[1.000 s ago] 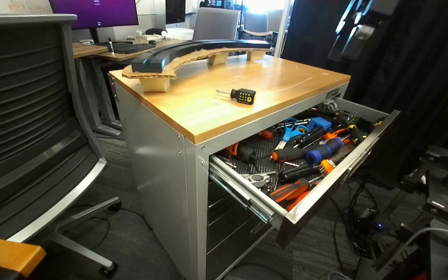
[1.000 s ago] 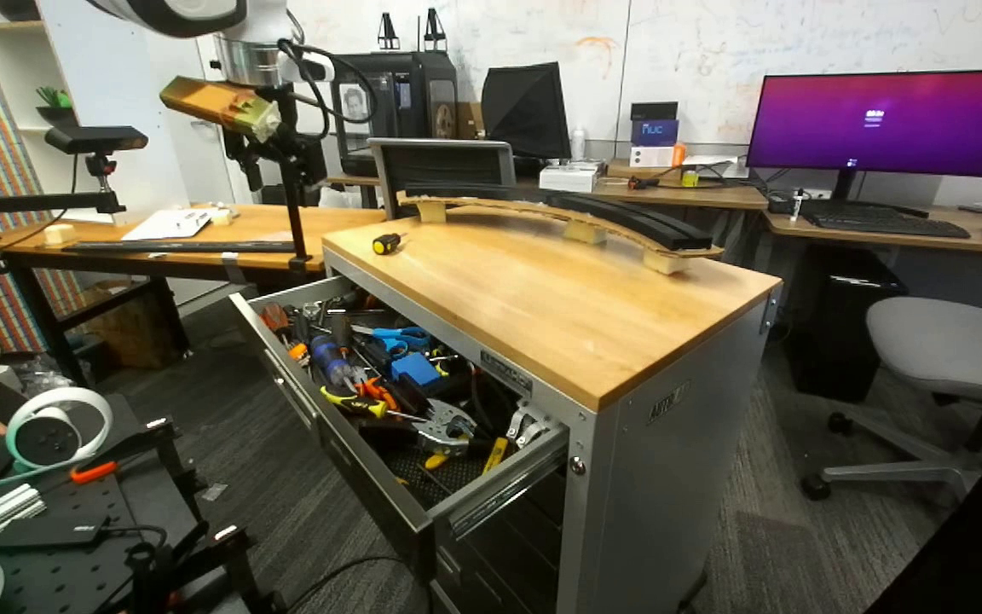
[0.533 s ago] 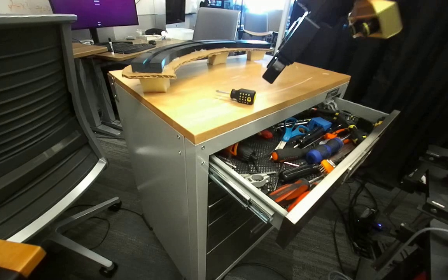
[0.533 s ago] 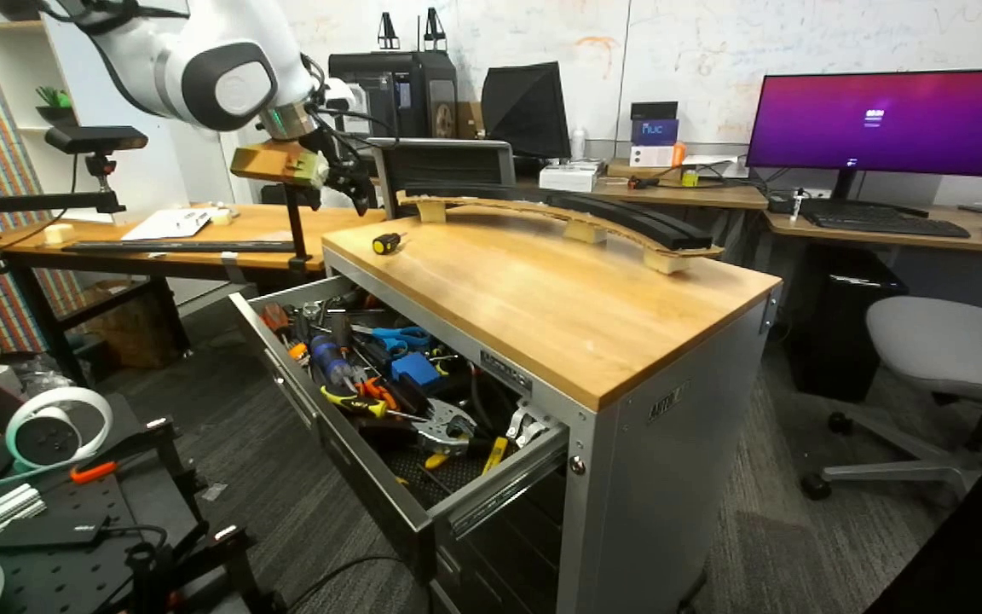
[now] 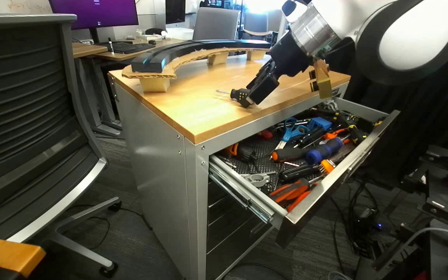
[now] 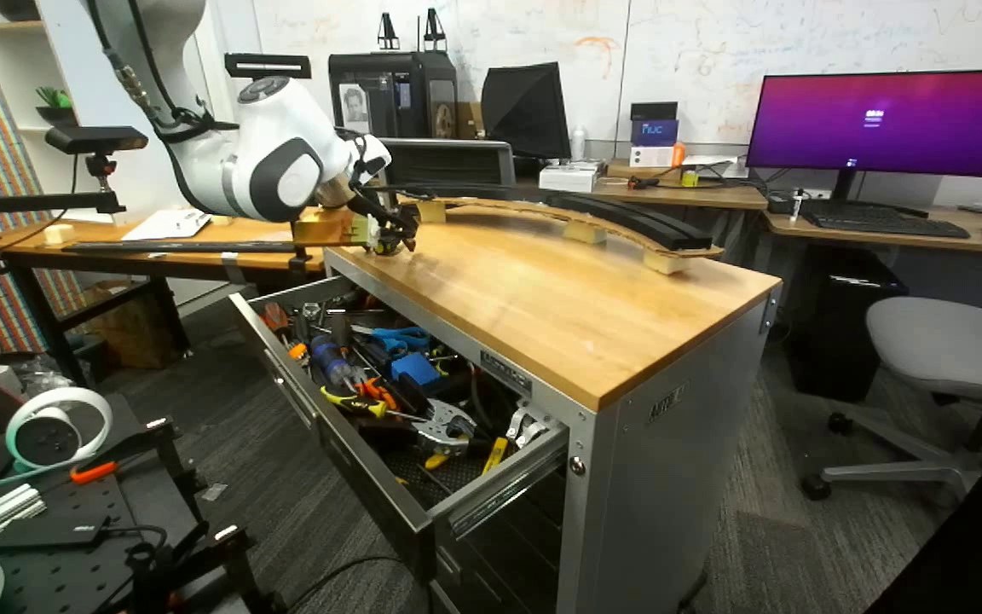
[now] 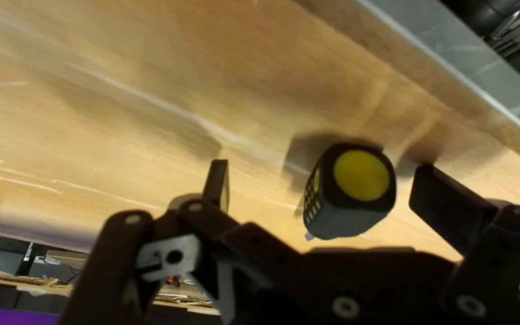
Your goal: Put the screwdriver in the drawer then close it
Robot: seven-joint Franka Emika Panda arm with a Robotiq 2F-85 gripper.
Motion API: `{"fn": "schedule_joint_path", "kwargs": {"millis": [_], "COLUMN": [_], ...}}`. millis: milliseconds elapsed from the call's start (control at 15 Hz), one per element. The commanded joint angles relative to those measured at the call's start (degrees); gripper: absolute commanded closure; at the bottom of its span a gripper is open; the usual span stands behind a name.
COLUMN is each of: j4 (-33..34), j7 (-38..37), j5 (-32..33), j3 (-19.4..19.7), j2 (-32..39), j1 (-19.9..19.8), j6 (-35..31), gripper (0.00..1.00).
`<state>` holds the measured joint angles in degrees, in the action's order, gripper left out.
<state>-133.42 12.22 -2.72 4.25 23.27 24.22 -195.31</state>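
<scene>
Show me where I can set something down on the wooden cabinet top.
Bare wood between the black curved strip and the edge above the open drawer, away from the gripper. Crowded: around the screwdriver, between the open jaws, and in the drawer, mostly filled with tools.

Scribbled white wall [image 6: 704, 43] | grey carpet [image 6: 244, 443] | ribbed chair [image 5: 18, 97] | black curtain [image 5: 426, 120]

the cabinet top [image 5: 195, 107] is glossy wood — the cabinet side [image 5: 160, 173] smooth metal — the screwdriver handle [image 7: 350, 210] matt, plastic-looking.
</scene>
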Motion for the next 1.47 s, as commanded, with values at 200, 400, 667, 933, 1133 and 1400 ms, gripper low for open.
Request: {"fn": "schedule_joint_path", "kwargs": {"millis": [200,400,667,933,1133,1400], "j4": [3.3,2.2,-0.7,-4.5,-5.7,-8.5], "j7": [-0.3,1.0,2.8,4.7,11.3,12.8], "j5": [-0.9,-1.0,0.7,4.3,0.1,0.9], "j3": [1.2,3.8,2.7,-8.8,-13.5,-15.8], "j2": [2.5,0.0,-8.4,-17.1,-19.5,-19.6], "j1": [3.2,4.6,2.3,-8.5,-11.7,-11.6], "j6": [0.8,8.7,23.0,39.7,49.2,45.4], "gripper": [0.49,0.72,0.84,0.84,0.84,0.84]}}
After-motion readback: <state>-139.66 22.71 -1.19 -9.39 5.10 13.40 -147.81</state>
